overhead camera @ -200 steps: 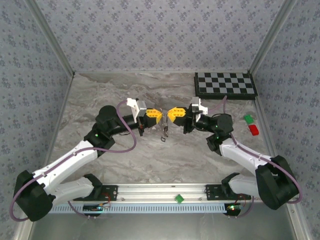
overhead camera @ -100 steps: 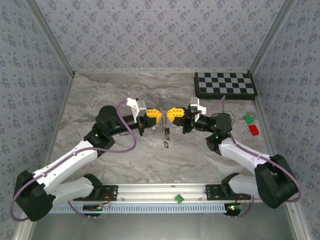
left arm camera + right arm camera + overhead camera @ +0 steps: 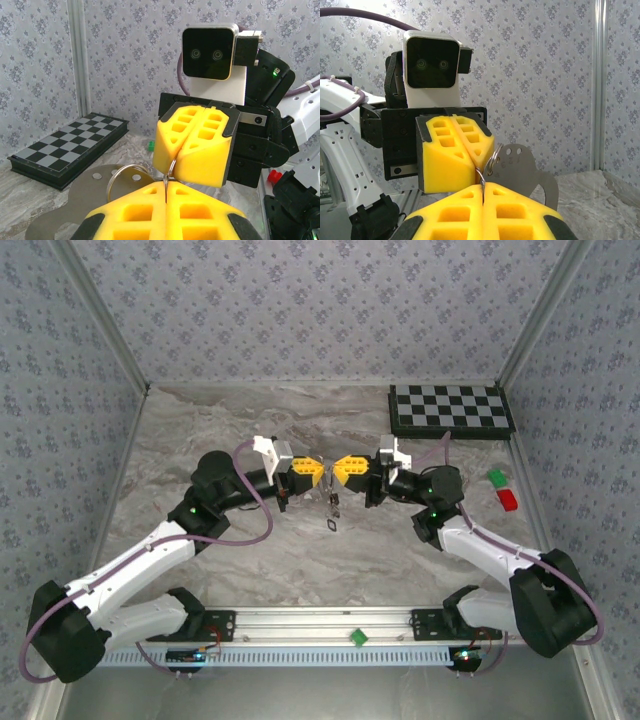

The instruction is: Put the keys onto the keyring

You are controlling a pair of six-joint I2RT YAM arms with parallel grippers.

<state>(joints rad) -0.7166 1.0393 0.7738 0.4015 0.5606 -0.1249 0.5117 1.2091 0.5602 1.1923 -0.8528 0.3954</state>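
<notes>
Both arms reach in over the marble table (image 3: 200,430) and meet nose to nose near its middle. The left gripper (image 3: 312,476) and the right gripper (image 3: 345,470) are almost touching at the tips. Each has its yellow fingers pressed tight together, and both are pinching the keyring (image 3: 127,165) between them, up in the air. From the left wrist, the right gripper (image 3: 176,172) nips the thin wire at its fingertips, and the left gripper (image 3: 166,186) clamps the same wire just below. The loop curves away to the left. From the right wrist, the left gripper (image 3: 477,167) and the right gripper (image 3: 482,186) bite the keyring (image 3: 491,156) at nearly the same spot. A flat grey metal tag (image 3: 522,172) with small holes hangs on the ring beside them. From above, a small dark piece (image 3: 331,527) shows just below the grippers, too small to tell what it is. A chessboard (image 3: 450,410) lies at the far right corner. A green block (image 3: 496,477) and a red block (image 3: 508,500) sit near the right wall.
</notes>
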